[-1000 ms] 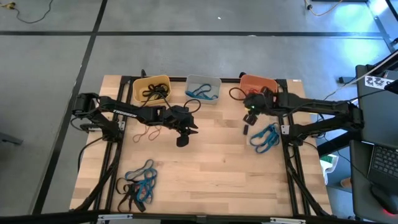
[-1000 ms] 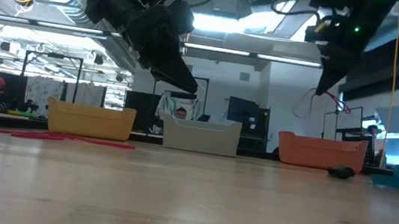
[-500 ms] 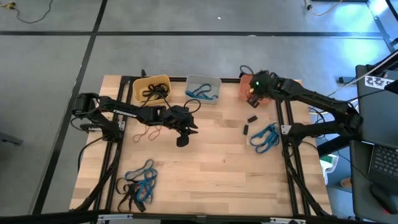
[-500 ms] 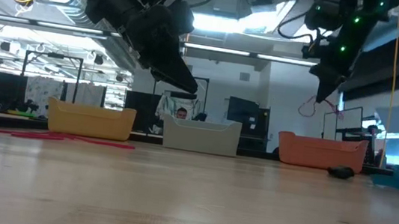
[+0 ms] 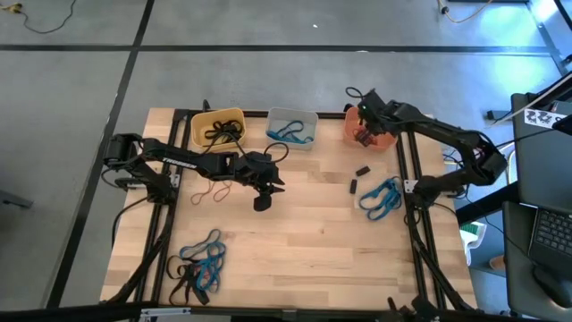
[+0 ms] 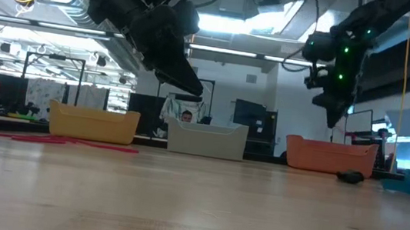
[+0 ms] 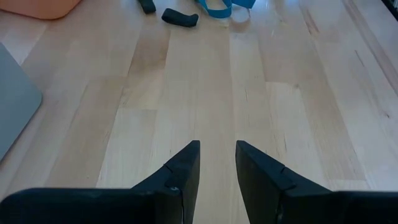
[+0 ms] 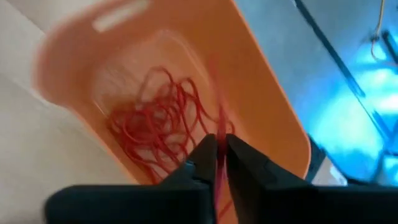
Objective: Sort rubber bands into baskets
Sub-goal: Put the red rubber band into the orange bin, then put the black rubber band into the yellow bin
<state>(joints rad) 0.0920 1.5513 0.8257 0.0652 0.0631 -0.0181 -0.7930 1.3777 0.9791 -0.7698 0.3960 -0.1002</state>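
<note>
The right gripper [image 8: 216, 163] hangs directly above the rounded orange plastic basket [image 8: 261, 112], its slightly parted fingers pinching a thin red-orange rubber band [image 8: 219, 124] that trails straight down toward the tangle of like bands [image 8: 158, 127] inside. In the overhead view that basket [image 5: 382, 139] sits at two o'clock on the pale wooden table [image 5: 313, 241], well apart from the left gripper [image 7: 217, 163], which hovers over bare boards near mid-table, fingers a little apart and empty. The band's lower end blurs, so whether it has slipped free is unclear.
</note>
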